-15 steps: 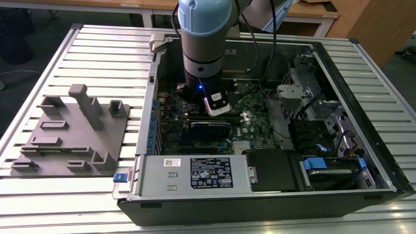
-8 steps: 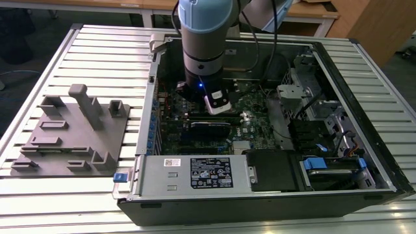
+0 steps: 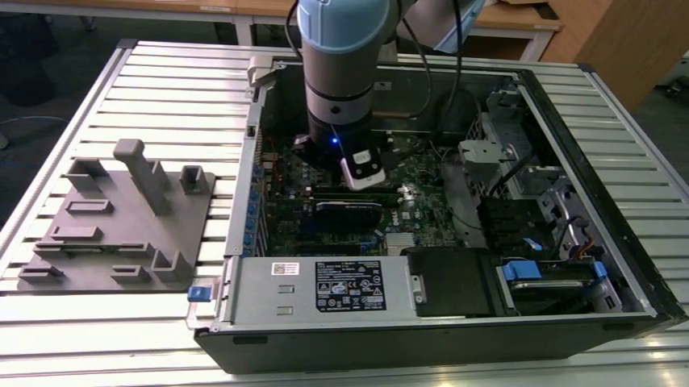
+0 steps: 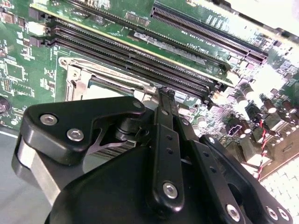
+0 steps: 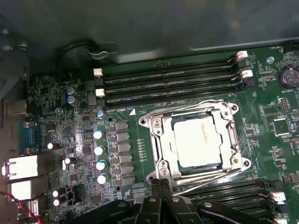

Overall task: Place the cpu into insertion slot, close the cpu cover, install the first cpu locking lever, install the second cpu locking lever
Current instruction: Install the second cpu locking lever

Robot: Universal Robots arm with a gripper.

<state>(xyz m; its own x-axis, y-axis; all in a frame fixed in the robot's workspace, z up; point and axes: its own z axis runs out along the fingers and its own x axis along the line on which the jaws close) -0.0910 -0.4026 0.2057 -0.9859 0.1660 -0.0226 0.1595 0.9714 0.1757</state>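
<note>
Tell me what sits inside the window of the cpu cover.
In the first wrist view, the cpu shows its silver-grey face through the cpu cover, which lies flat over it. The insertion slot's contacts beneath are covered. The gripper is at the cover's edge.

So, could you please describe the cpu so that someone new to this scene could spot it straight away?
Start at the open computer case on the slatted table and look at the green board inside, under the arm. In the first wrist view, between two banks of long black slots, sits a silvery metal frame. The cpu is the flat, pale grey square showing through its window, the only plain, smooth metal face among the small components.
</note>
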